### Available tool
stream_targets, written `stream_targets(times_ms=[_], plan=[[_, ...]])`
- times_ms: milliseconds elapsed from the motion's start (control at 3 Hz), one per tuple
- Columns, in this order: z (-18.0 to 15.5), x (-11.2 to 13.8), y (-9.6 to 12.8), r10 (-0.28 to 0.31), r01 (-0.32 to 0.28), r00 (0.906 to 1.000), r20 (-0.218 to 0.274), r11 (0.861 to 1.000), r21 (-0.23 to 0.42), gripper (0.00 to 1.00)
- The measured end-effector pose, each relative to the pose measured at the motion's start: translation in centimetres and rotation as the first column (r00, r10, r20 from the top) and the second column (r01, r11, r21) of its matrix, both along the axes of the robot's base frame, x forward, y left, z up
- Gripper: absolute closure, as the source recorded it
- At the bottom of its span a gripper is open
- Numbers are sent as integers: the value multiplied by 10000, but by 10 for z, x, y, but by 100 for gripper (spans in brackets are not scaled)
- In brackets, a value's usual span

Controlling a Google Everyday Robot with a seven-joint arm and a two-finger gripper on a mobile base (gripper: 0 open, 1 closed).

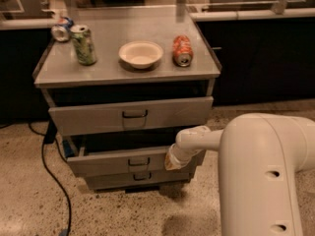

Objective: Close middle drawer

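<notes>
The middle drawer [113, 162] of the grey three-drawer cart is pulled out, with a dark gap above its low flat front and a small dark loop handle [139, 161]. My gripper [172, 164] is at the end of the white arm, low on the right, right against the right part of the middle drawer's front. The large white arm link [266, 176] fills the lower right of the view.
The top drawer [133, 114], with a taller front, stands slightly out; the bottom drawer [140, 178] is below. On the cart top [108, 70] are a green can [83, 44], a white bowl [141, 54], a lying orange can [182, 50] and a crushed can [61, 28]. A black cable [51, 171] runs over the floor at left.
</notes>
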State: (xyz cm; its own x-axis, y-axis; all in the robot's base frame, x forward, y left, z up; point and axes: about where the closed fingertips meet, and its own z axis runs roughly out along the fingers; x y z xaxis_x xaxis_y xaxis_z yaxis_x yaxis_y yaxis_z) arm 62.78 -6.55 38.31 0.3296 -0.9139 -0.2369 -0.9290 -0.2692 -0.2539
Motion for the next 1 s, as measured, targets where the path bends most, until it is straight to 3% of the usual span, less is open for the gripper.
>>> stream_targets(times_ms=[333, 1000], plan=[[-13, 1, 1, 37, -29, 9999, -161, 9988, 495, 100], [-21, 25, 6, 502, -511, 9982, 319, 9983, 291, 100]])
